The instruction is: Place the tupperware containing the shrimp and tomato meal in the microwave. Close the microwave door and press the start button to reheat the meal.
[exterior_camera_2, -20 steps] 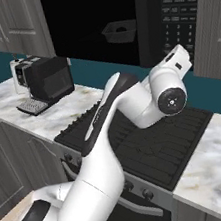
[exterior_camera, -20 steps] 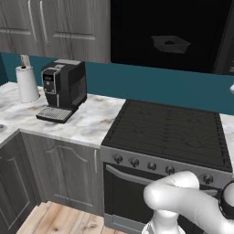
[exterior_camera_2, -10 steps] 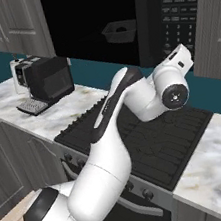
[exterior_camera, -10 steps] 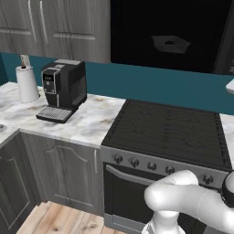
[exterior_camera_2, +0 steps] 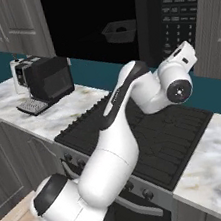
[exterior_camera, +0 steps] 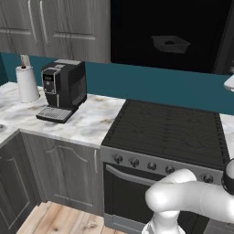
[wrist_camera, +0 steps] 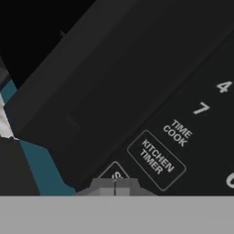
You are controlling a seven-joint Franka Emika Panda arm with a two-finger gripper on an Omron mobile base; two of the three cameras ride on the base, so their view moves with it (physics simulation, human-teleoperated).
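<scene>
Up inside the microwave (exterior_camera_2: 119,25), over the stove (exterior_camera: 169,132), the tupperware (exterior_camera_2: 119,31) already sits in the dark cavity, pale and shallow; I cannot make out the tomato or the shrimp in it from here. It looks a light, thin-walled plastic thing, a little flexible at the sides and smooth enough to slip, so were it to be shifted I would take it by the raised rim along a long edge rather than squeeze the soft walls. That seems beside the point now, for the gripper (wrist_camera: 115,186) has its fingers pressed together into one blunt tip and stands hard by the keypad (exterior_camera_2: 177,8), with the "KITCHEN TIMER" key (wrist_camera: 156,156) just above it and a half-hidden key at its very tip. Those keys are flat, stiff membrane panels; they want a short, square push, not a grab. I cannot tell from these views whether the microwave door is fully shut, and a press on the wrong key looks the likeliest slip.
</scene>
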